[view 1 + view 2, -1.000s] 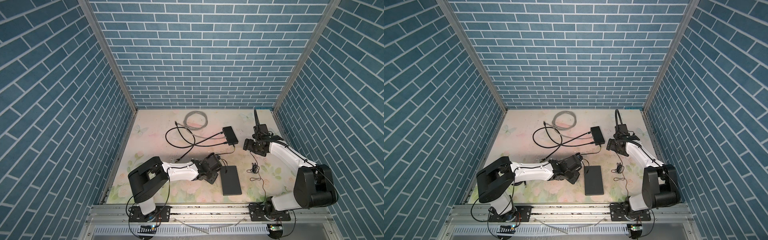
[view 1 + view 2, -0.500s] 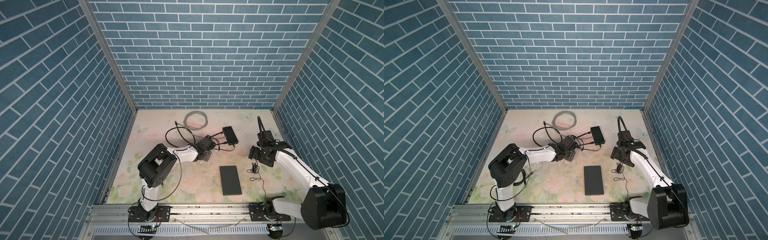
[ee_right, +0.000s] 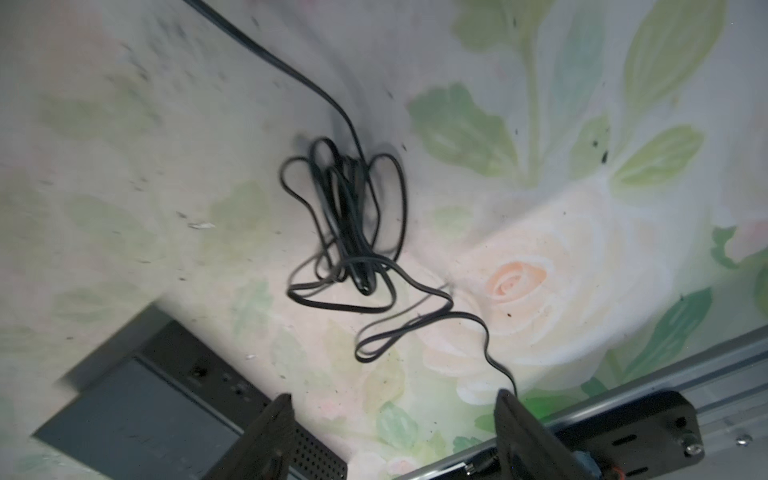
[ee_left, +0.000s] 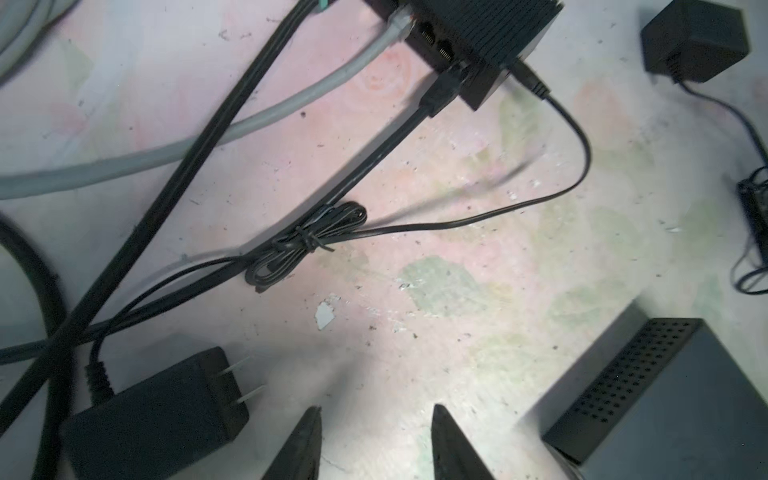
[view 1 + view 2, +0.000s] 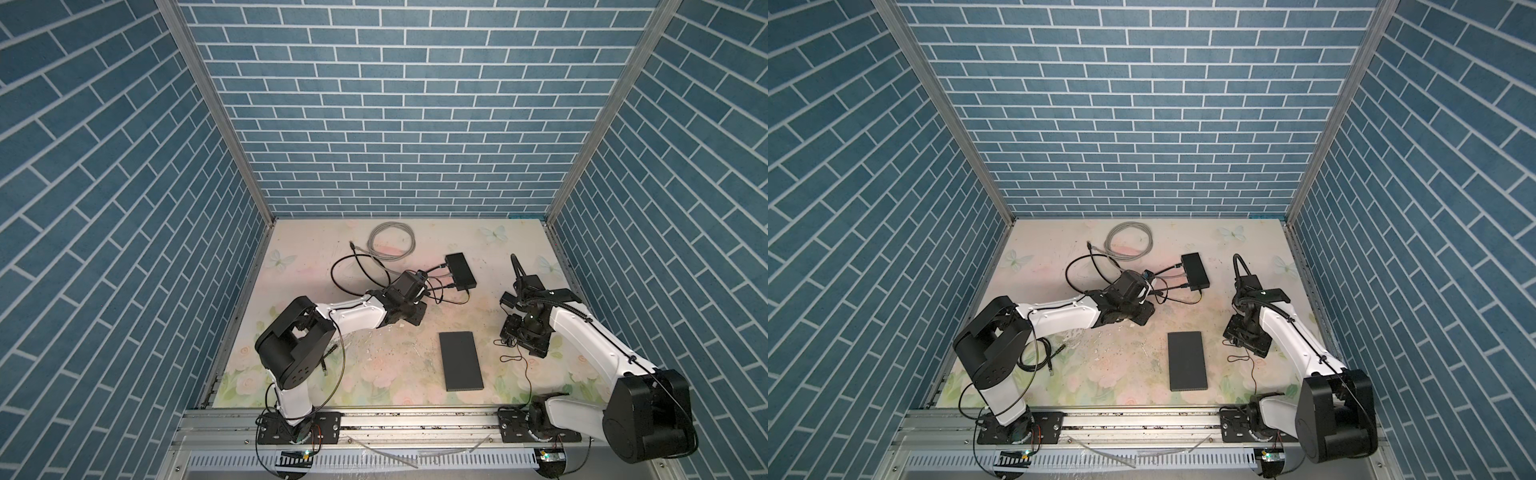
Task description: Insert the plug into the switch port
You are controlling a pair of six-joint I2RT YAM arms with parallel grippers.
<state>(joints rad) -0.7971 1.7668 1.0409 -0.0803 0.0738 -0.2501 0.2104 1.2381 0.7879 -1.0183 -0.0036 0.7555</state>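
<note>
Risk of snagging loose cables (image 4: 195,156) and tugging the plug (image 4: 440,89), at the switch (image 4: 478,29) corner port, askew: left gripper (image 4: 374,440) spread, empty, beside the adapter (image 4: 158,411); right gripper (image 3: 395,432) spread, empty, above a cord tangle (image 3: 345,220).

You are working in a robot lab test cell. The blue brick-pattern wall panels (image 5: 395,124) are flat sheets set between bare aluminium corner posts (image 5: 224,137) and close in three sides. The scuffed, floral-printed tabletop (image 5: 374,361) ends at a silver aluminium extrusion rail (image 5: 415,420). There, black bolted mounting plates (image 5: 332,428) carry the left white-and-black robot arm (image 5: 353,318) and the right arm (image 5: 582,336). A white slotted cable duct (image 5: 415,459) runs along the front edge below the rail.
</note>
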